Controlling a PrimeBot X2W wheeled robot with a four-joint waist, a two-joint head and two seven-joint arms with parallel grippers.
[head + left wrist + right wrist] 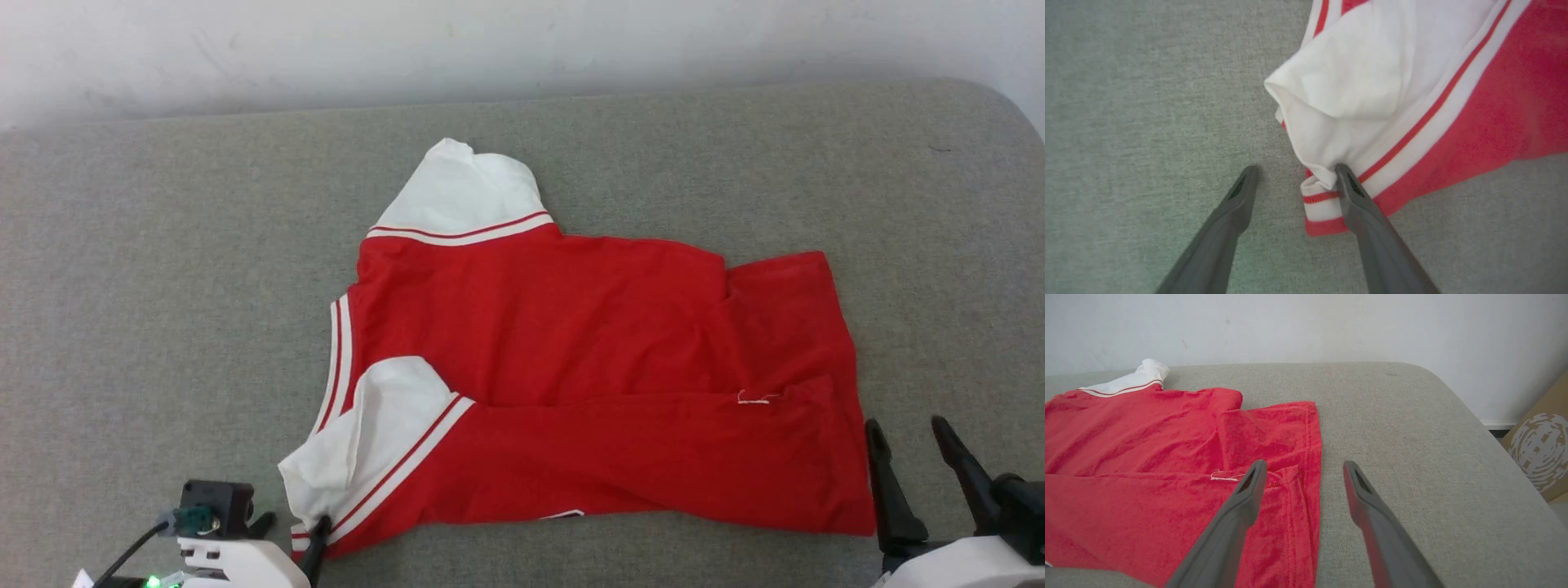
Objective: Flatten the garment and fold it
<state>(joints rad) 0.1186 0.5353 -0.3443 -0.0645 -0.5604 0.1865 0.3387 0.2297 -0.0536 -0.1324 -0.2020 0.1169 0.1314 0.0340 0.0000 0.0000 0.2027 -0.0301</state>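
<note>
The T-shirt [588,343] lies creased at the centre of the grey worktop [163,286], collar toward 9 o'clock and hem toward 3 o'clock. Its near side is folded over, so the print is hidden except for a sliver at the 6 o'clock edge. The left gripper [291,529], at 7 o'clock, stands spread. One finger [1355,192] touches the striped cuff of the near sleeve [367,433], with nothing pinched. The right gripper [906,426], at 4 o'clock, stands spread beside the hem; it does not touch the hem. Both arms are cut off at the head view's lower edge.
</note>
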